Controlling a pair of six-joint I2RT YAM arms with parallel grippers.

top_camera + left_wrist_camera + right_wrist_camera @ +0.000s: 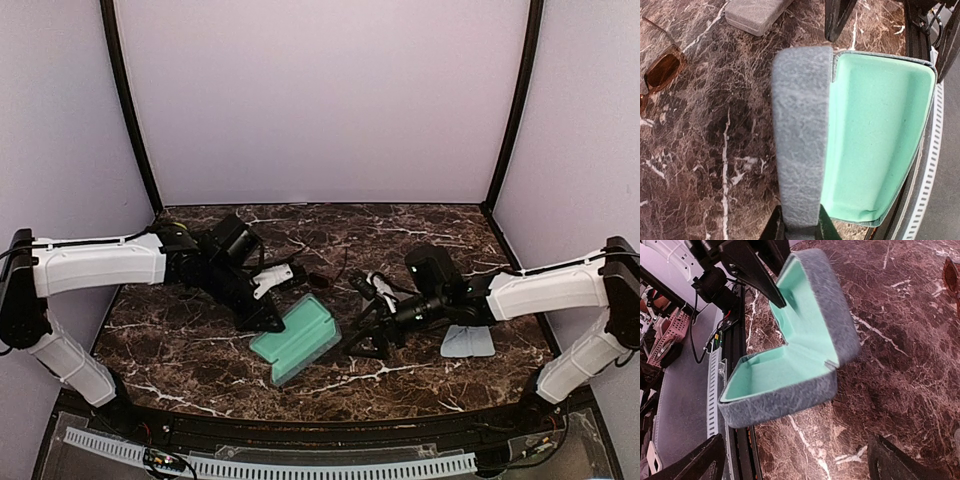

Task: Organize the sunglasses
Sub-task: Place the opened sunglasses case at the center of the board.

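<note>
Where the dark brown white-veined marble table (180,350) meets the pale lilac walls (320,100), we see a rectangular blue-grey textured case (297,338) held open in the air near the middle, its mint-green lining bare and both halves empty. Our left gripper (799,227) is clamped on the edge of one half of that case, while the right gripper (795,452) hangs just beside it, fingers spread wide and holding nothing. The brown-framed sunglasses with reddish-brown lenses (660,72) lie on the marble outside the case, near a closed beige-grey case (757,14). A flat light-blue cloth (467,342) lies beside the right arm.
</note>
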